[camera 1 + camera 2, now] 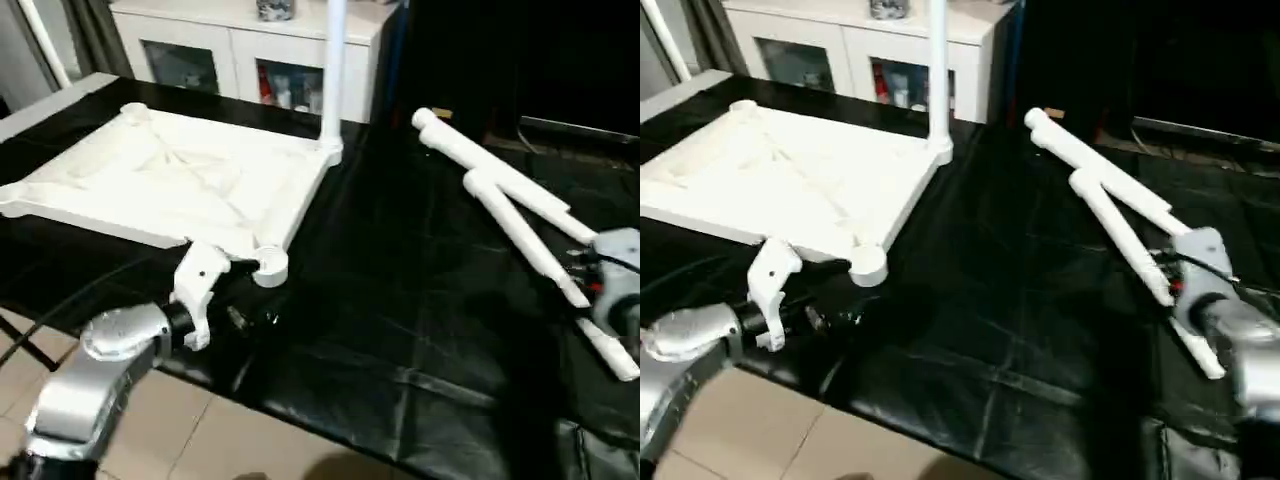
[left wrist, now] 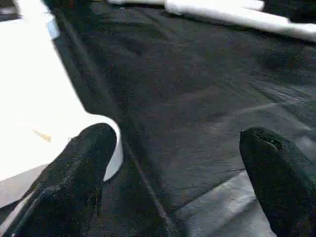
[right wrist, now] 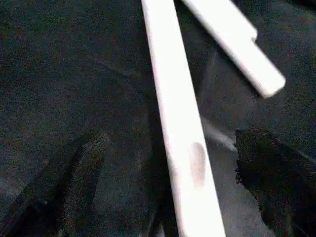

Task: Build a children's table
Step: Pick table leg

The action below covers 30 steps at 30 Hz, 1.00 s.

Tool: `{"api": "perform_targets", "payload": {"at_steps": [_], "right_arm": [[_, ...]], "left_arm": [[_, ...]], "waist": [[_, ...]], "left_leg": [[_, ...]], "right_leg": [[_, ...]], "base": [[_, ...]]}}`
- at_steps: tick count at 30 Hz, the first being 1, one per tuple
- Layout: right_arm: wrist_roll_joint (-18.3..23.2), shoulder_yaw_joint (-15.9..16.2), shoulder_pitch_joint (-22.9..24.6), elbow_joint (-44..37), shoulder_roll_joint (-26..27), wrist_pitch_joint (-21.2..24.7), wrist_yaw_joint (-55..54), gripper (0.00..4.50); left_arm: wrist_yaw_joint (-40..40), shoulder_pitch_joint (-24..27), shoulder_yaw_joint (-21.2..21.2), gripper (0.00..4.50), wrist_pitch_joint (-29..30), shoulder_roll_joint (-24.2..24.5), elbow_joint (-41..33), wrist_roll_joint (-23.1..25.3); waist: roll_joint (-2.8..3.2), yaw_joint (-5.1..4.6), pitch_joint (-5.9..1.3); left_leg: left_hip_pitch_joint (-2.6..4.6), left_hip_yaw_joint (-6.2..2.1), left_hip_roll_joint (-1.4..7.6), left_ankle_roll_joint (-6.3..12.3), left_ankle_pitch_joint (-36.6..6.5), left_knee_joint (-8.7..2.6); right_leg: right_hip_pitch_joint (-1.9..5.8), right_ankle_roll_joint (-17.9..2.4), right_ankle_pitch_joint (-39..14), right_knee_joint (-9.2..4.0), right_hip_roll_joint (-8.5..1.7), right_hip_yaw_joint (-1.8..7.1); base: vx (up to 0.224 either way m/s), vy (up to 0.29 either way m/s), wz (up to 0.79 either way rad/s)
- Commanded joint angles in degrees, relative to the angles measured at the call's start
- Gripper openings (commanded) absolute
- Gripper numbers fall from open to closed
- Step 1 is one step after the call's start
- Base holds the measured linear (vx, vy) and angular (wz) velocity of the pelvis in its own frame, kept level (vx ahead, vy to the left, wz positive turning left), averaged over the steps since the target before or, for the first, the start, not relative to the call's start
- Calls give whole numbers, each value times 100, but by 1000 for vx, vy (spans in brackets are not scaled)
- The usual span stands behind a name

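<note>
A: Between the right gripper's (image 3: pixel 168 182) two black fingers, which stand wide apart and hold nothing, a white leg (image 3: pixel 173 123) runs lengthwise on the black sheet (image 1: pixel 400 300). Two more legs lie just beside it, angled off.

B: And the left gripper (image 2: pixel 173 173)?

A: Also spread wide and empty. One finger (image 2: pixel 79 168) sits close to the top's (image 1: pixel 170 180) near corner socket (image 1: pixel 270 265); I cannot tell whether it touches.

B: Where is the table as a whole?

A: The top lies ribbed side up on the sheet, to the robot's left. One leg (image 1: pixel 333 70) already stands upright in the far corner socket. The three loose legs (image 1: pixel 520 215) lie side by side, one angled off, on the robot's right, well apart from the top. A white cabinet (image 1: pixel 250 50) stands behind.

B: What could go wrong from here?

A: My guess is the right gripper means to close on that leg. It is round and tapered, so a bite off its middle could let it roll or squirt out. Its far end also lies close beside the next leg, so lifting one may drag or nudge its neighbour toward the table edge.

B: On the left?

A: That arm is tight against the corner. A careless swing could shove the top and tip the standing leg, if it is not screwed fully home.
</note>
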Motion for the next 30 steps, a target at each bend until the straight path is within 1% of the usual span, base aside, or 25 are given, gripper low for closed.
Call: {"api": "perform_targets", "payload": {"at_steps": [1,2,4,5,6,7,8,9,10,14,17,18,21,22,25,26,27,28,29,30], "right_arm": [[69,-211,-187,670,-96,-118,82,450],[71,-236,-225,847,-99,-154,92,450],[54,-253,-273,1124,-114,-235,112,450],[67,-245,-305,1273,-132,-268,150,450],[86,-252,-351,1484,-135,-329,174,450],[97,-254,-394,1650,-140,-380,198,450],[79,-239,-452,1868,-143,-463,206,432],[76,-236,-464,1909,-143,-477,209,421],[65,-230,-508,2019,-144,-530,215,421],[54,-224,-634,2245,-141,-656,263,380],[51,-202,-747,2447,-140,-792,337,358],[42,-190,-766,2474,-140,-818,345,346],[27,-159,-807,2554,-138,-896,379,327],[27,-159,-807,2554,-138,-896,379,319],[15,-142,-837,2654,-139,-981,428,289],[16,-139,-852,2697,-139,-1013,456,289],[15,-136,-858,2717,-140,-1030,473,269],[15,-136,-858,2717,-140,-1030,473,269],[13,-132,-865,2742,-141,-1061,484,247],[7,-116,-869,2765,-143,-1107,509,242]], "left_arm": [[-318,-87,-49,446,183,176,-324,-233],[-401,-91,-70,446,217,224,-380,-277],[-540,-93,-110,446,290,304,-478,-358],[-627,-93,-143,446,329,364,-531,-423],[-728,-89,-181,446,383,438,-615,-501],[-800,-89,-204,446,418,487,-667,-550],[-898,-99,-222,449,499,537,-731,-638],[-917,-102,-225,450,514,546,-742,-652],[-930,-109,-221,450,542,555,-752,-667],[-923,-128,-207,450,607,569,-777,-694],[-884,-156,-215,450,630,589,-775,-728],[-862,-174,-218,450,623,580,-752,-719],[-817,-211,-220,450,622,551,-706,-697],[-817,-211,-220,450,622,551,-706,-697],[-804,-202,-223,450,646,551,-728,-716],[-796,-199,-229,450,651,555,-733,-726],[-789,-199,-234,450,649,557,-732,-728],[-789,-199,-234,450,649,557,-732,-728],[-783,-203,-242,450,646,560,-725,-725],[-776,-216,-253,450,644,563,-713,-721]], "waist": [[-55,-12,-245],[-76,-11,-239],[-96,-1,-234],[-88,7,-239],[-93,8,-238],[-90,9,-242],[-86,7,-236],[-88,1,-238],[-91,-3,-229],[-100,1,-225],[-99,6,-230],[-90,14,-237],[-106,18,-244],[-102,19,-244],[-104,19,-245],[-99,21,-243],[-103,21,-241],[-102,22,-235],[-97,23,-238],[-98,23,-237]], "left_leg": [[53,-241,546,454,-328,-377],[35,-228,533,469,-309,-375],[37,-210,519,495,-288,-371],[38,-210,518,496,-269,-368],[47,-205,518,509,-281,-369],[40,-199,512,516,-275,-363],[45,-204,525,512,-280,-372],[41,-203,527,509,-279,-369],[43,-200,526,509,-301,-370],[42,-181,503,506,-352,-362],[44,-177,506,511,-335,-360],[45,-180,510,515,-320,-359],[30,-182,510,556,-248,-357],[38,-182,514,555,-250,-356],[26,-177,507,572,-230,-351],[27,-177,509,571,-240,-351],[25,-170,504,570,-258,-348],[30,-173,508,559,-283,-353],[30,-174,509,553,-286,-353],[36,-174,512,547,-308,-355]], "right_leg": [[220,-469,-928,-525,-990,506],[231,-471,-987,-537,-980,505],[222,-430,-1091,-544,-967,503],[219,-422,-1106,-536,-962,498],[208,-411,-1171,-540,-959,489],[212,-396,-1212,-547,-957,489],[202,-400,-1239,-544,-948,481],[203,-403,-1228,-541,-942,478],[198,-394,-1256,-543,-939,479],[193,-336,-1469,-577,-930,471],[186,-329,-1465,-571,-921,472],[188,-339,-1425,-568,-926,474],[196,-346,-1280,-545,-919,471],[190,-361,-1290,-546,-923,468],[193,-373,-1280,-543,-913,464],[190,-369,-1294,-546,-915,465],[189,-367,-1344,-554,-918,464],[187,-357,-1398,-562,-918,462],[189,-354,-1410,-562,-921,463],[183,-347,-1434,-566,-920,462]], "base": [[0,0,0],[0,0,0],[0,0,0],[0,0,0],[0,0,0],[0,0,0],[0,0,0],[0,0,0],[0,0,0],[0,0,0],[0,0,0],[0,0,0],[0,0,0],[0,0,0],[0,0,0],[0,0,0],[0,0,0],[0,0,0],[0,0,0],[0,0,0]]}}
